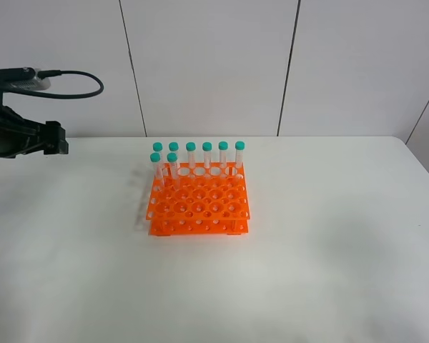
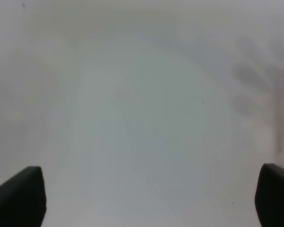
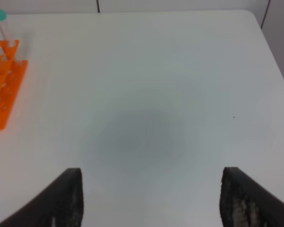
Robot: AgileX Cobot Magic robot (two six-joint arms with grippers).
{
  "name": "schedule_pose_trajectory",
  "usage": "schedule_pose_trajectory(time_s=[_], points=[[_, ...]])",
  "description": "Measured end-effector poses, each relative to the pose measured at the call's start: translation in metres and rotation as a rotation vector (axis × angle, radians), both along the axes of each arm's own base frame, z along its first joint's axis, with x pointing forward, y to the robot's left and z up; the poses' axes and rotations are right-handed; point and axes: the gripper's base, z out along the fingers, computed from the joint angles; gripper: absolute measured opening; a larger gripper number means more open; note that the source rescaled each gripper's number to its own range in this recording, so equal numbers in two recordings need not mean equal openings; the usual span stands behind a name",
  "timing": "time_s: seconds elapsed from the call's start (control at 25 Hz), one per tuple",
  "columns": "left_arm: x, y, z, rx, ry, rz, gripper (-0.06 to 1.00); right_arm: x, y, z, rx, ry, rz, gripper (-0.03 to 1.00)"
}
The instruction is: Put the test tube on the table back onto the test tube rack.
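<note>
Bright orange two-tier plastic test tube rack (image 1: 198, 201) sits near the middle of the large white matte table (image 1: 329, 257), square to the camera. Eight slim clear tubes with teal screw caps (image 1: 207, 153) stand upright in it: six along the back row, plus two at the left end — side by side, a row forward. All other holes are open.

No tube lies on the tabletop in any view, so the loose test tube can't be located from here; it can't be told apart from the ones already racked.

Left gripper (image 2: 151, 198): the wrist view shows two dark fingertips (image 2: 19, 196) at opposite edges, wide apart, nothing between them — background is a blurred grey-white surface. In the overhead view the left arm (image 1: 21, 136) is raised at the far left edge, well clear of the rack.

Right gripper (image 3: 151, 198): fingers (image 3: 66, 198) spread apart, empty, over bare table. The rack's corner and one capped tube show at the edge of that wrist view, well apart from the fingers. The right arm doesn't appear in the overhead view.
</note>
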Motion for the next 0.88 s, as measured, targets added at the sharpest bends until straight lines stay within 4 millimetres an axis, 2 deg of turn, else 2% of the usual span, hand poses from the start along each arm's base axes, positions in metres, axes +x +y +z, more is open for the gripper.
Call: schedule_pose_trajectory(time_s=[0.12,0.28,0.44,0.64,0.76,0.88], points=[[-0.016,0.002,0.021,0.042,-0.021,-0.010,1.00,0.000,0.000,0.000,0.000,0.000,0.000,0.59],[-0.048,0.003,0.047,0.070,0.003,0.000,1.00,0.000,0.000,0.000,0.000,0.000,0.000,0.59],[-0.093,-0.007,0.078,0.072,-0.008,-0.021,1.00,0.000,0.000,0.000,0.000,0.000,0.000,0.59],[-0.161,-0.022,0.113,-0.001,-0.104,-0.088,1.00,0.000,0.000,0.000,0.000,0.000,0.000,0.59],[-0.199,-0.027,0.118,-0.059,-0.142,-0.149,1.00,0.000,0.000,0.000,0.000,0.000,0.000,0.59],[-0.232,-0.026,0.109,-0.061,-0.156,-0.190,1.00,0.000,0.000,0.000,0.000,0.000,0.000,0.59]])
